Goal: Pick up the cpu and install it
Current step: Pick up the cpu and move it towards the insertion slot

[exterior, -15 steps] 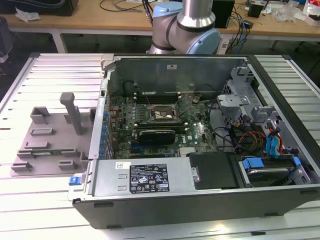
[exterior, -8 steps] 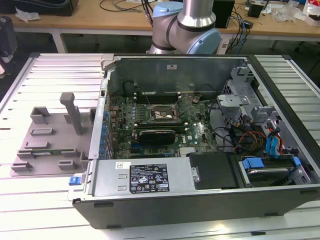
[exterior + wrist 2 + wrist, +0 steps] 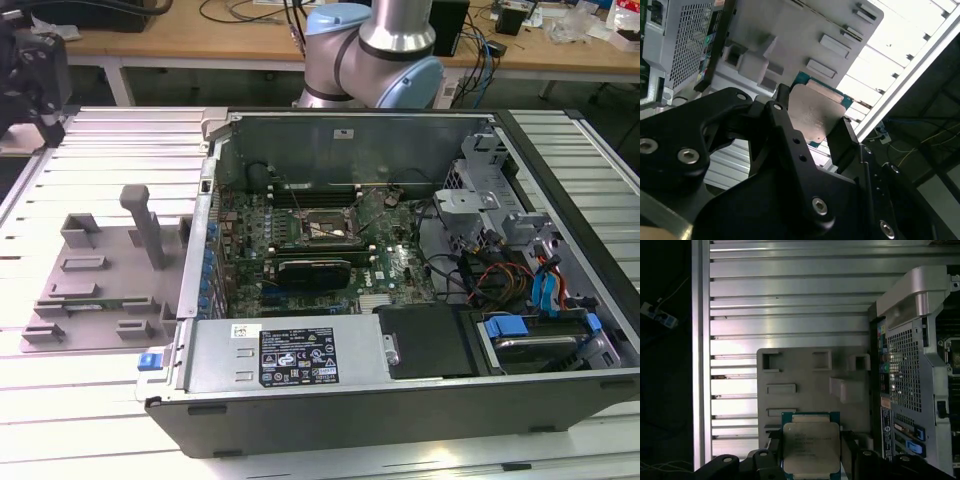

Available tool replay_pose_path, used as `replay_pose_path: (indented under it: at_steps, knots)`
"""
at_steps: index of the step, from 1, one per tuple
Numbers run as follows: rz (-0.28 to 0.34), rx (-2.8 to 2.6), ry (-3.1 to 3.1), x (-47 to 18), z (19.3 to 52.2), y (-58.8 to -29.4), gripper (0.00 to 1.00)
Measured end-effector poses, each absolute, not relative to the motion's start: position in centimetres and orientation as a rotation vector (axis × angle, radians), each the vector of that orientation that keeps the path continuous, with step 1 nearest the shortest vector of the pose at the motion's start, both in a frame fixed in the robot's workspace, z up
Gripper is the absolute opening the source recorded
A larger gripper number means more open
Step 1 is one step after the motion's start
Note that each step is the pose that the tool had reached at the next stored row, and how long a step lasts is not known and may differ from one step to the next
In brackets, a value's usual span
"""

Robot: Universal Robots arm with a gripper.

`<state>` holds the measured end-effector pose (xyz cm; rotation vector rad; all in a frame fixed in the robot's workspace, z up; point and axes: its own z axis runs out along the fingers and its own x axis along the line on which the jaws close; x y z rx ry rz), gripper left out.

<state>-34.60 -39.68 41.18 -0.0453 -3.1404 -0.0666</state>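
**Item:** cpu (image 3: 811,447). We are holding it pinched by two opposite edges in the hand (image 3: 811,440), its metal top showing in both wrist views.

**Location:** it is hanging clear above the grey fixture (image 3: 100,275). The fixture is lying on the bench (image 3: 90,400) toward the exterior view's left edge, just beside the open case (image 3: 400,300).

**Step:** we are judging the pick-up as done and the carry toward the socket (image 3: 325,228) inside the case as in hand. The install is not yet done.

**Requirement:** by our reckoning, seating is calling for a level chip, squared to the socket, and a gentle descent.
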Motion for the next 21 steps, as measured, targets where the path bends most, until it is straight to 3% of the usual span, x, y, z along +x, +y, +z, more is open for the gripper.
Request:
replay_pose_path:
  at_steps: [21]
  knots:
    - [-0.067, -0.045, -3.14, -27.1, 41.2, -39.7, 0.55]
